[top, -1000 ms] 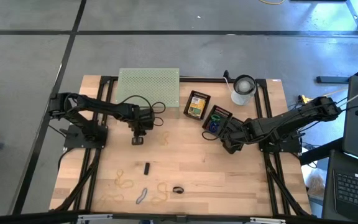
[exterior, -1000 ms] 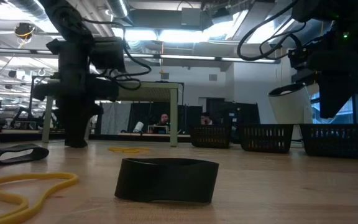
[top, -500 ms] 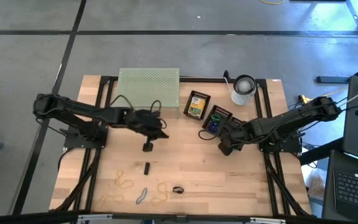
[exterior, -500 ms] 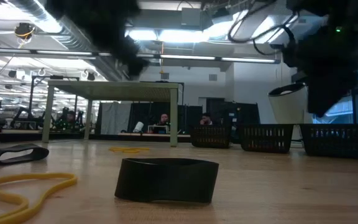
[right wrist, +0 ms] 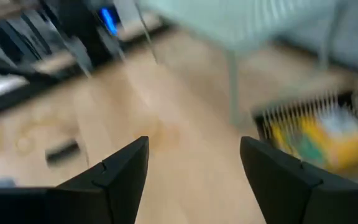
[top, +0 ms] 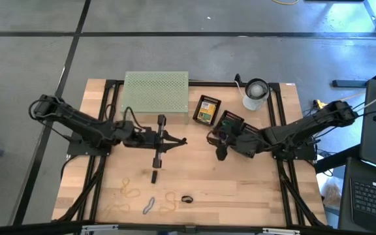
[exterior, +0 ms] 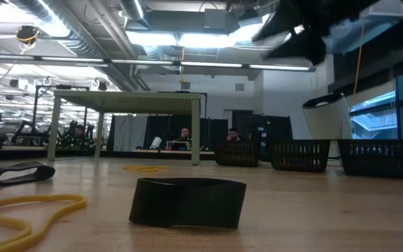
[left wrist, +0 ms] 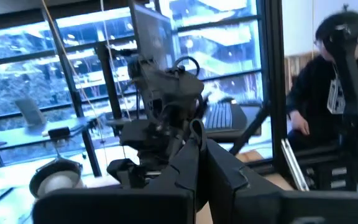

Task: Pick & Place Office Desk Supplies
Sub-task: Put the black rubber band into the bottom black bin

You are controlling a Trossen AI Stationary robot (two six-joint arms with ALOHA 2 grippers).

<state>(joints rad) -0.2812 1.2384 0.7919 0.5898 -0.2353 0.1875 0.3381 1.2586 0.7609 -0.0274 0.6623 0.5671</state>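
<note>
The left claw (top: 183, 140) is hanging pressed together over the middle of the bench (top: 253, 189), holding something small. The right claw (top: 220, 154) is standing spread and empty just near of the crayon boxes (top: 207, 109). Rubber bands (top: 130, 191) and a black clip (top: 154, 176) are lying toward the near left.

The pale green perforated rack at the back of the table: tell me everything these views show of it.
The rack is a pale green rectangular panel dotted with small holes, lying flat toward the table's far edge. In the low view it stands on thin pale legs like a little table. Nothing rests on top, and neither gripper touches it.
</note>
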